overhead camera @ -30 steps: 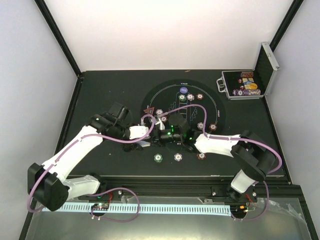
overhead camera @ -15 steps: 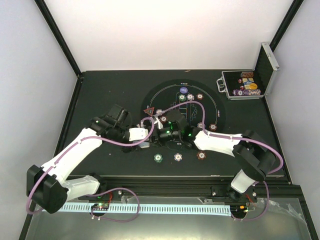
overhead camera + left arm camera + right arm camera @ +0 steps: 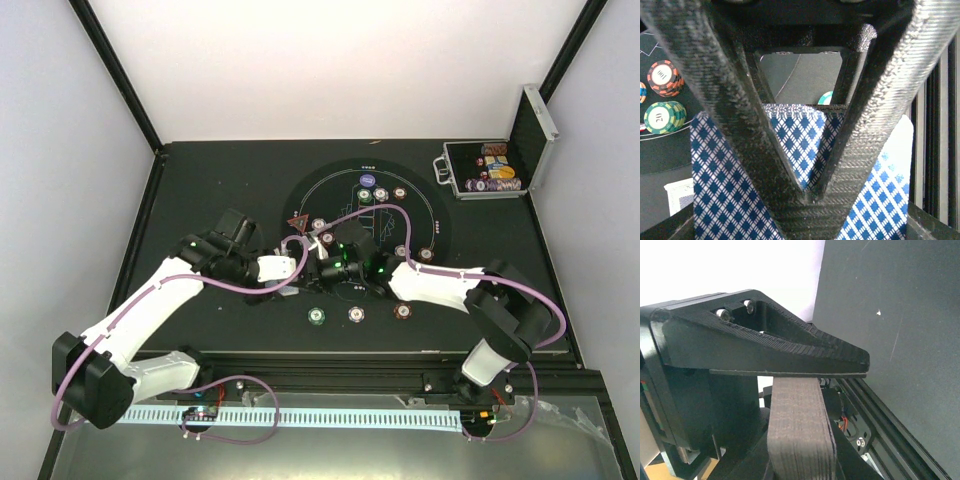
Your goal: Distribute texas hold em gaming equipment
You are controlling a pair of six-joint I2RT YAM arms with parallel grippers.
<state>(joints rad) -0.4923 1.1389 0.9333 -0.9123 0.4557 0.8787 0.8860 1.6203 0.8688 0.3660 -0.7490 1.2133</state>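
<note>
1. Black is the colour of the table [image 3: 200, 200], and a round game mat [image 3: 432, 215] with thin lines lies in the middle of it.
2. The left gripper [image 3: 805, 192] is squeezed tight. Its two dark woven fingers [image 3: 735, 100] meet in a point, and they hold playing cards [image 3: 725, 195] with blue and white diamond backs.
3. The cards stick out on both sides of the fingers.
4. In the left wrist view, a stack of green chips [image 3: 662, 117] and a stack of red chips [image 3: 662, 80] stand on the mat beside the cards. One small card [image 3: 680, 195] lies flat near them.
5. The right gripper [image 3: 320, 270] sits right next to the left one, over the near left edge of the mat.
6. Its own camera shows the top finger [image 3: 790, 347] and a grey stack [image 3: 800, 430] seen from its edge just below it. I cannot tell how wide this gripper is or if it pinches anything.
7. From above, a red triangle [image 3: 297, 222] lies on the left part of the mat.
8. Three chips lie in a row at the near edge of the mat: a green chip [image 3: 317, 316], a pale chip [image 3: 356, 314] and a brown chip [image 3: 404, 311].
9. A blue disc [image 3: 368, 179] lies on the far part of the mat, with more chips just beside it.
10. A silver-edged case [image 3: 538, 125] stands open in the far right corner, well apart from the arms, with coloured chips inside.
</note>
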